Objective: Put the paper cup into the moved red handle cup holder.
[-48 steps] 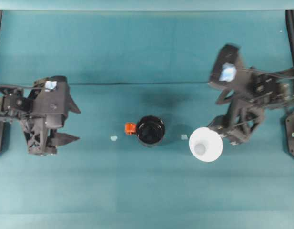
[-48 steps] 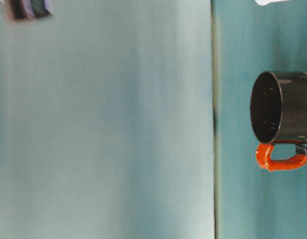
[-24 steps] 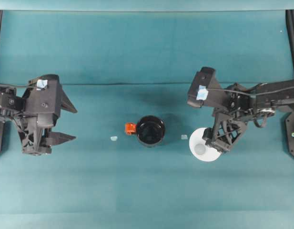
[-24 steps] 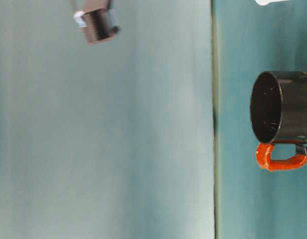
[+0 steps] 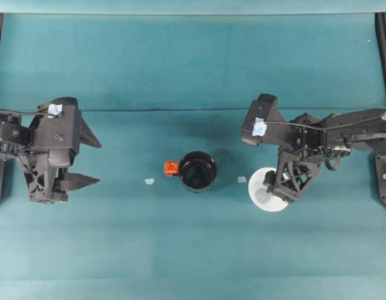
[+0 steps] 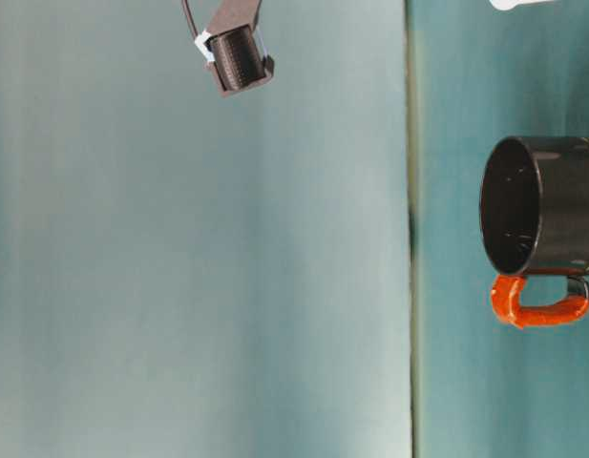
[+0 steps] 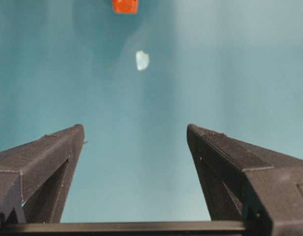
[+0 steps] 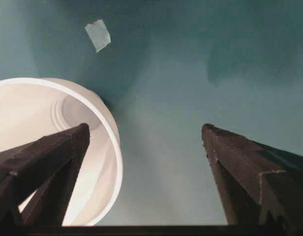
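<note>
**Right pincer spread over the paper cup's rim**

The paper cup (image 5: 268, 190) stands upright on the teal bench (image 5: 193, 250), well to the right of the red handle cup holder (image 5: 198, 171), which sits near the middle with its orange-red handle (image 5: 171, 167) pointing left. The right pincer (image 5: 272, 186) hangs over the cup with its jaws wide apart; in the right wrist view one finger (image 8: 48, 167) lies across the cup's open mouth and the other finger (image 8: 249, 172) is outside the rim, over bare bench. Whether either finger touches the cup cannot be told.

The left pincer (image 5: 86, 164) is at the left side, also spread open and empty, well apart from the holder. Two small pale tape scraps (image 5: 149, 181) (image 5: 242, 179) lie on the bench, one on each side of the holder.
</note>
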